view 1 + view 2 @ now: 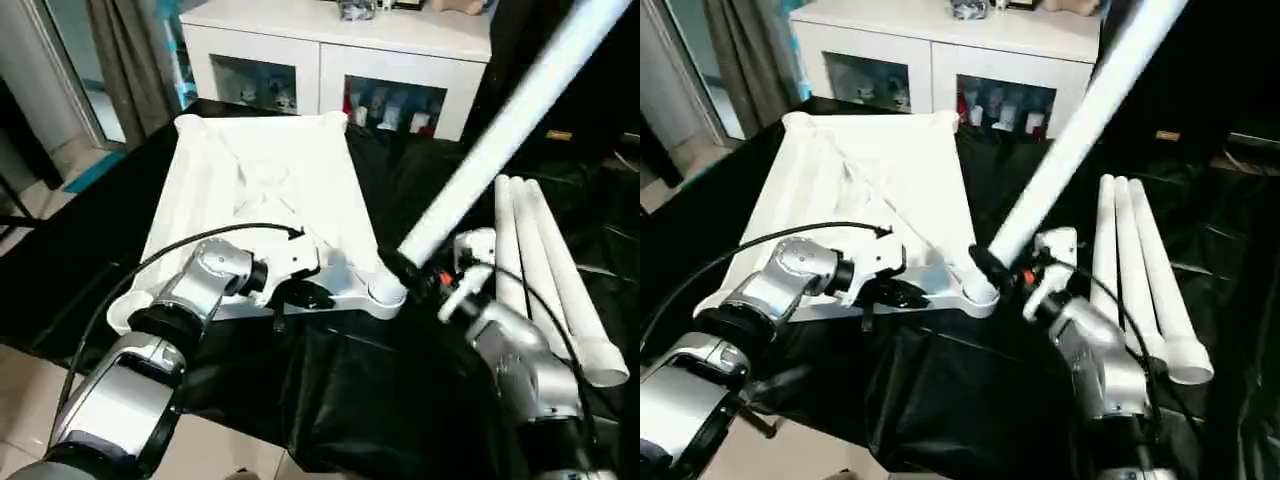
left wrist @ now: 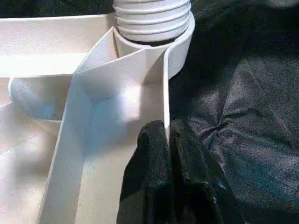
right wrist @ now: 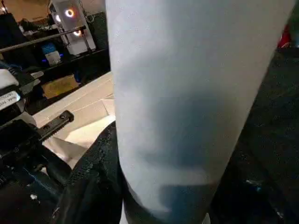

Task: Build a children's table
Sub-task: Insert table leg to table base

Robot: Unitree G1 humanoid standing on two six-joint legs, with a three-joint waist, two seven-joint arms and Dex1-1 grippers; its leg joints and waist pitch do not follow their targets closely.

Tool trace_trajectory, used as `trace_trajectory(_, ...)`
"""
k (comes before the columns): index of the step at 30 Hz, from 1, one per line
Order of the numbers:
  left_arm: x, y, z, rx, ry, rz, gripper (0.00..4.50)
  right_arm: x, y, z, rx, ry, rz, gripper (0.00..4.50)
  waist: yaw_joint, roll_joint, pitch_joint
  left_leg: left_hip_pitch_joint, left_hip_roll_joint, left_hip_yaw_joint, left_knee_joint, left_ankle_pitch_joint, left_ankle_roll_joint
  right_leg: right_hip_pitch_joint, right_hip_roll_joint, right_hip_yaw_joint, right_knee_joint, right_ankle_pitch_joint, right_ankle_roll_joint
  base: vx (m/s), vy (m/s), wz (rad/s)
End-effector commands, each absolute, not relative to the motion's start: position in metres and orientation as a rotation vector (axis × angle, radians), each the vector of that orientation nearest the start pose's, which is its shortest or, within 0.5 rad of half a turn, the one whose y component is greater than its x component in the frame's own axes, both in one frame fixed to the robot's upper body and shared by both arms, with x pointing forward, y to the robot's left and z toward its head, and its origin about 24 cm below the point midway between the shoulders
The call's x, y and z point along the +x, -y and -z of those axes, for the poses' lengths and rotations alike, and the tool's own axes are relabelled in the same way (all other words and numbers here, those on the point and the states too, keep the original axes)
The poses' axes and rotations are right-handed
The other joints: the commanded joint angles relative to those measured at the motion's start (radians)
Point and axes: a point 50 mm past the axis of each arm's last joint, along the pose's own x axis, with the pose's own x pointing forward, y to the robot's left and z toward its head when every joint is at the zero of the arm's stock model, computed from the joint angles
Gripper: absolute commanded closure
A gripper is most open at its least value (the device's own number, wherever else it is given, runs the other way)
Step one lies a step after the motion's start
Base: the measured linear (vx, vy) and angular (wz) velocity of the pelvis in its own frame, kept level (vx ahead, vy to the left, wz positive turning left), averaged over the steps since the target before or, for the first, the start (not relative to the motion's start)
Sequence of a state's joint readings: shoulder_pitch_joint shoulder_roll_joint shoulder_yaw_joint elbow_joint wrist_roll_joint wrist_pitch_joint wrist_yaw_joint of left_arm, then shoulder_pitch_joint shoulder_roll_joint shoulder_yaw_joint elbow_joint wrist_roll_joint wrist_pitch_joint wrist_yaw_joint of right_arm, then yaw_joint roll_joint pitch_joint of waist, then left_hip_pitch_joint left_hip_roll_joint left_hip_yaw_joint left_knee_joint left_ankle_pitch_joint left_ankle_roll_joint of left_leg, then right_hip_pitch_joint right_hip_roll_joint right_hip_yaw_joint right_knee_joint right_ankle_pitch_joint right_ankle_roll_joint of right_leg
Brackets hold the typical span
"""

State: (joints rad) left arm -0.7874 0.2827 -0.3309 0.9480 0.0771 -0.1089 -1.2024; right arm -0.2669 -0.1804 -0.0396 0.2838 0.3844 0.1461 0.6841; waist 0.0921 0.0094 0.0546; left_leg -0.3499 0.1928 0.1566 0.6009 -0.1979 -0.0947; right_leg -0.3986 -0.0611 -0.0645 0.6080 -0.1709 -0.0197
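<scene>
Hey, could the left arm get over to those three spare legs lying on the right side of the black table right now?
Probably not. The left gripper is shut on the tabletop's rim, and the right gripper with its tilted leg stands between it and the three spare legs.
</scene>
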Motion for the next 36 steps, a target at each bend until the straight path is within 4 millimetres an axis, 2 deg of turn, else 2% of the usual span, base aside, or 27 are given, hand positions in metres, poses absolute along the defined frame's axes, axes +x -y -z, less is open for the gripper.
trace_trajectory(1, 0.342, -0.113, -0.056, 0.524, -0.437, 1.380, 4.50, 0.284, 0.154, -0.026, 0.223, -0.192, -0.663, 2.61, -0.002, 0.006, -0.061, 0.000, 0.032, -0.005, -0.084, -0.235, 0.030, 0.051, -0.083, 0.048, -0.091, -0.339, -0.183, 0.000, 0.000, 0.00)
trace_trajectory(7, 0.341, -0.112, -0.056, 0.534, -0.440, 1.398, 4.50, 0.285, 0.144, -0.027, 0.129, -0.215, -0.748, 2.61, -0.003, 0.006, -0.059, 0.000, 0.032, -0.005, -0.086, -0.243, 0.029, 0.052, -0.082, 0.048, -0.093, -0.353, -0.178, 0.000, 0.000, 0.00)
trace_trajectory(13, 0.338, -0.114, -0.054, 0.561, -0.447, 1.441, 4.50, 0.287, 0.132, -0.027, 0.056, -0.285, -0.884, 2.61, -0.004, 0.001, -0.060, -0.002, 0.031, -0.004, -0.085, -0.222, 0.037, 0.053, -0.082, 0.050, -0.091, -0.343, -0.177, 0.000, 0.000, 0.00)
trace_trajectory(15, 0.337, -0.114, -0.054, 0.565, -0.447, 1.452, 4.50, 0.288, 0.130, -0.028, 0.044, -0.302, -0.931, 2.61, -0.004, -0.004, -0.060, -0.003, 0.031, -0.003, -0.085, -0.213, 0.039, 0.053, -0.082, 0.050, -0.090, -0.333, -0.180, 0.000, 0.000, 0.00)
trace_trajectory(19, 0.335, -0.116, -0.055, 0.581, -0.450, 1.478, 4.50, 0.289, 0.131, -0.028, 0.020, -0.324, -1.005, 2.61, -0.004, -0.004, -0.061, -0.001, 0.034, -0.003, -0.084, -0.217, 0.046, 0.052, -0.084, 0.050, -0.088, -0.319, -0.191, 0.000, 0.000, 0.00)
trace_trajectory(23, 0.334, -0.118, -0.057, 0.583, -0.446, 1.493, 4.50, 0.287, 0.137, -0.027, 0.035, -0.325, -1.044, 2.61, -0.004, -0.011, -0.061, -0.002, 0.036, -0.004, -0.086, -0.222, 0.046, 0.053, -0.085, 0.049, -0.086, -0.313, -0.194, 0.000, 0.000, 0.00)
trace_trajectory(32, 0.324, -0.120, -0.060, 0.518, -0.443, 1.639, 4.50, 0.279, 0.146, -0.021, 0.023, -0.349, -1.157, 2.61, -0.001, -0.007, -0.065, -0.003, 0.040, -0.002, -0.085, -0.202, 0.059, 0.056, -0.083, 0.048, -0.074, -0.211, -0.234, 0.000, 0.000, 0.00)
trace_trajectory(36, 0.325, -0.121, -0.060, 0.526, -0.447, 1.627, 4.50, 0.278, 0.146, -0.022, 0.024, -0.343, -1.170, 2.61, 0.000, -0.006, -0.063, 0.000, 0.039, -0.001, -0.086, -0.215, 0.055, 0.055, -0.083, 0.049, -0.078, -0.239, -0.231, 0.000, 0.000, 0.00)
